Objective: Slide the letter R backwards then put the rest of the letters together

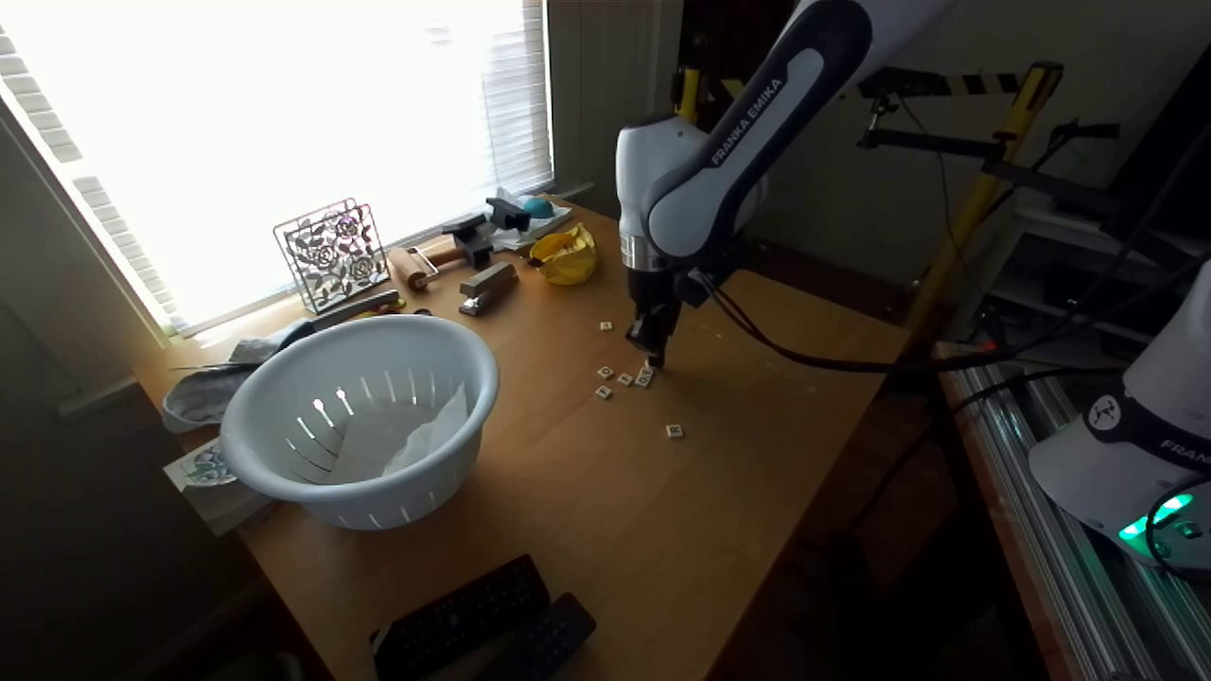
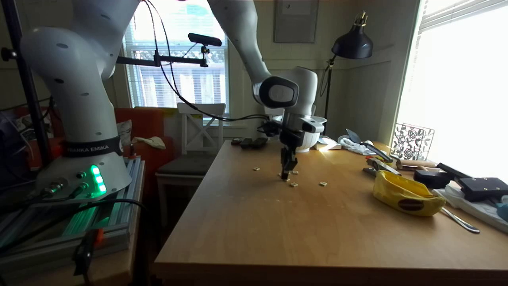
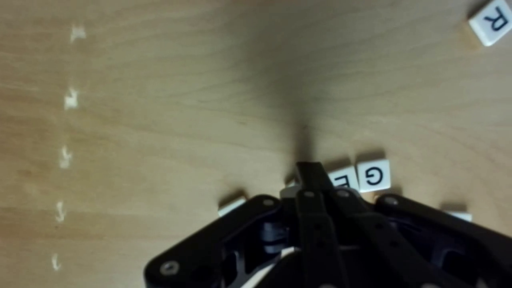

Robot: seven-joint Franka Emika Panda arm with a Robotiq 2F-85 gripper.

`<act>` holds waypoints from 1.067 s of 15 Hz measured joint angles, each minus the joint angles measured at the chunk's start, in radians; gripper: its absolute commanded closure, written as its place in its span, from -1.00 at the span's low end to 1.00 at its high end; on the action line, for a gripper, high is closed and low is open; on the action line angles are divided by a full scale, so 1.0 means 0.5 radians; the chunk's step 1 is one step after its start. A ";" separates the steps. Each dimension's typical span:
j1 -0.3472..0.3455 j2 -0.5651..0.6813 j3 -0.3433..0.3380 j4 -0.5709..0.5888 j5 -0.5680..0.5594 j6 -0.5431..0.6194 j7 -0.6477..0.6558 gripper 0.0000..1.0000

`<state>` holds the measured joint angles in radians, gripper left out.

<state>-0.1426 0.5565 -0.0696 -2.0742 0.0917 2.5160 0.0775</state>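
Gripper (image 3: 314, 173) w/ fingers together, tips nr E tile (image 3: 346, 176); G tile (image 3: 373, 176) adj. to E, R tile (image 3: 492, 23) well apart.

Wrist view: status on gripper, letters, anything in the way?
Gripper shut, low by E. E and G side by side, R apart. Gripper partly blocks view of E.

Same table (image 1: 605, 492) from opposite ends in both exterior views, wrist view close above.
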 measured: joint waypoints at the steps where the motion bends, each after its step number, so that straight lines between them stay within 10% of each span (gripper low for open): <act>1: 0.001 0.003 0.000 0.007 0.008 -0.009 0.026 1.00; 16: 0.001 0.035 -0.006 0.082 0.088 -0.105 0.273 1.00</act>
<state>-0.1420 0.5741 -0.0726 -2.0334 0.1357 2.4635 0.2141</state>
